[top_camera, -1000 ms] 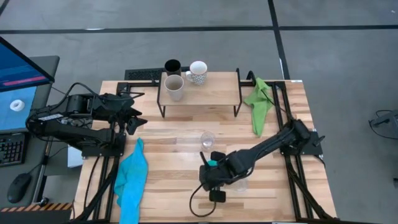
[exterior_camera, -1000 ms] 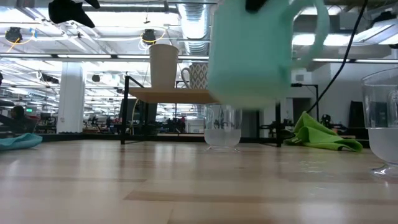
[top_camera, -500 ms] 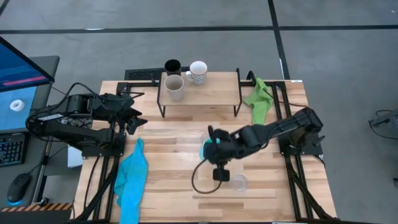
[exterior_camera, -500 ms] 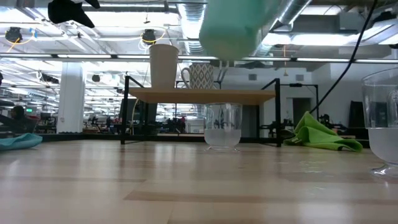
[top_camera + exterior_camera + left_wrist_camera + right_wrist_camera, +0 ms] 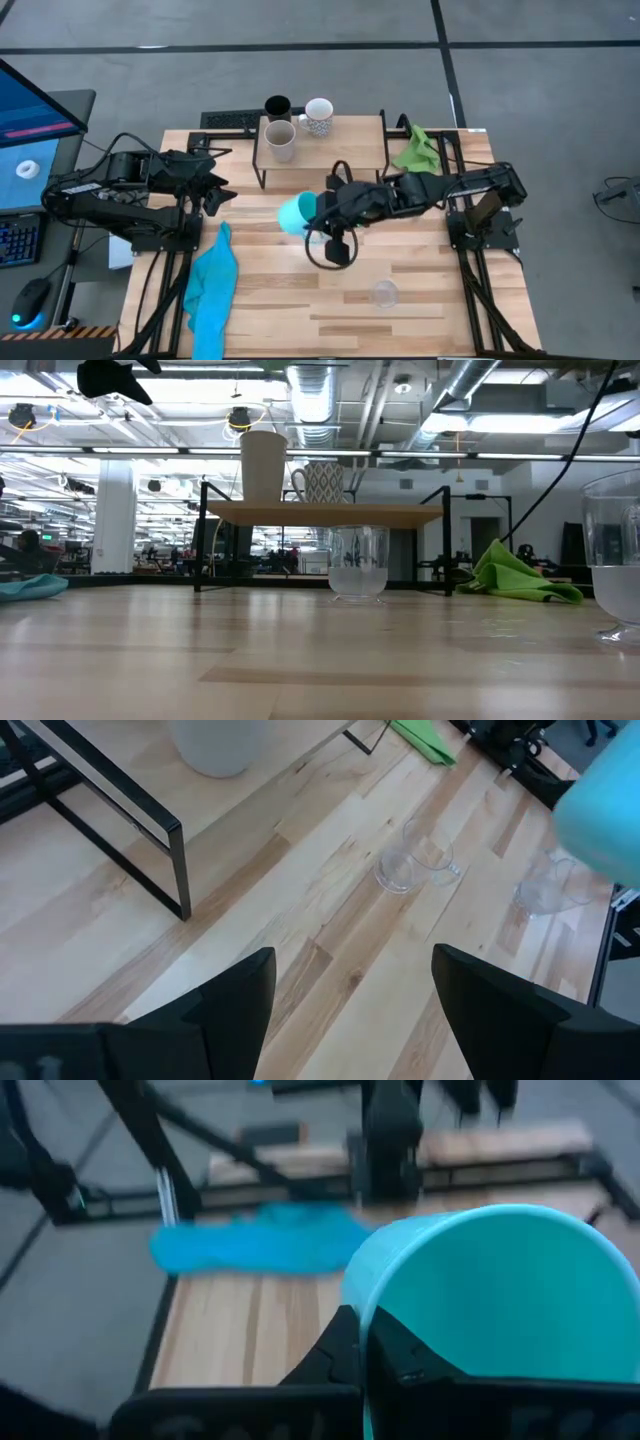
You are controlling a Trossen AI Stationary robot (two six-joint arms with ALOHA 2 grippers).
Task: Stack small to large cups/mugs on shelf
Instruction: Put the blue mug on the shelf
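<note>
My right gripper is shut on the cyan mug, high over the middle of the table, in front of the shelf. The beige-grey cup and the white mug stand on the shelf's board. The black tumbler is at the shelf's far left corner. One clear glass stands near the table's near edge, and the other stands mid-table. My left gripper waits open, raised over the table's left side. My right gripper holds the cyan mug by its rim, with one finger outside the wall and the other inside the mouth. The fingers reach toward the table's left, slanting down. The mug is lifted clear and tipped toward its side.
A green cloth lies to the right of the shelf, and a blue cloth lies by the table's left near corner. A dark keyboard sits behind the shelf. Bare wood lies between the shelf legs and the glasses.
My right gripper has carried the cyan mug from the near part of the table up and toward the far edge and the shelf. The mug rose out of the low view and now lies more on its side.
</note>
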